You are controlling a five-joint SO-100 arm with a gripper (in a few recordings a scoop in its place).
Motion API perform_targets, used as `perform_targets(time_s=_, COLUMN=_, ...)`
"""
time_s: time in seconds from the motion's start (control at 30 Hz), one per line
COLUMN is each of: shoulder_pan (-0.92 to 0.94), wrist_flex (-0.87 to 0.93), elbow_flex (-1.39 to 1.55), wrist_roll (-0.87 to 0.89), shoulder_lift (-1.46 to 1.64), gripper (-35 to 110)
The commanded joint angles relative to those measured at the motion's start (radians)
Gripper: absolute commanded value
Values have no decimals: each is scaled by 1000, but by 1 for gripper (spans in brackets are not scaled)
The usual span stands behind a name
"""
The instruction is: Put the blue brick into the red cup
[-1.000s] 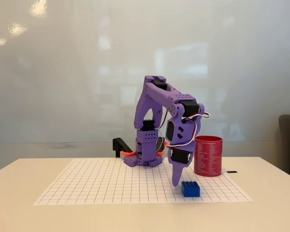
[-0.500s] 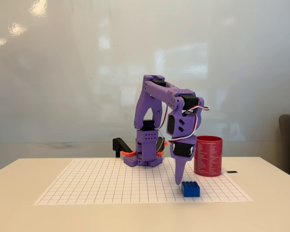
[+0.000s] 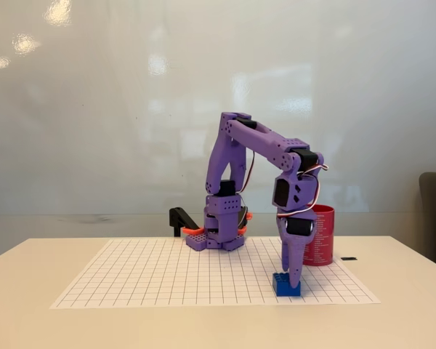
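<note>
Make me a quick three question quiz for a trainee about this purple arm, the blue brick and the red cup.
1. True or false: the blue brick lies inside the red cup.
2. What is under the brick? A) grid sheet B) bare table C) a plate
3. Fill in: the gripper points ___ at the brick.

Key: 1 false; 2 A; 3 down.

Purple arm point(image 3: 265, 149) bent over forward — jaws pointing straight down, spread unclear.
</note>
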Motion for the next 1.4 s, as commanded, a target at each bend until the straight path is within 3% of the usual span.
perform_targets(time_s=0.0, shoulder_pan=14, wrist_flex=0, elbow_flex=0, wrist_roll=2, shoulder_lift=78, gripper=36)
perform_targets(time_s=0.03, shoulder_pan=18, wrist_flex=-2, elbow_flex=0, wrist_roll=0, shoulder_lift=81, gripper=34)
perform_targets(time_s=0.13, shoulder_pan=38, wrist_flex=-25, elbow_flex=-3, wrist_roll=0, shoulder_lift=86, gripper=0)
perform_targets(time_s=0.57, shoulder_pan=97, wrist_flex=-46, elbow_flex=-2, wrist_roll=41, shoulder_lift=132, gripper=0)
perform_targets(time_s=0.73, shoulder_pan=221, wrist_flex=-51, elbow_flex=11, wrist_roll=3, shoulder_lift=308, gripper=0)
perform_targets(time_s=1.0, shoulder_pan=436, wrist_flex=40, elbow_flex=3, wrist_roll=-233, shoulder_lift=632, gripper=0)
perform_targets(time_s=1.17, shoulder_pan=331, wrist_flex=252, elbow_flex=-107, wrist_roll=-354, shoulder_lift=815, gripper=0)
perform_targets(time_s=1.37, shoulder_pan=69, wrist_flex=391, elbow_flex=-314, wrist_roll=-360, shoulder_lift=922, gripper=0)
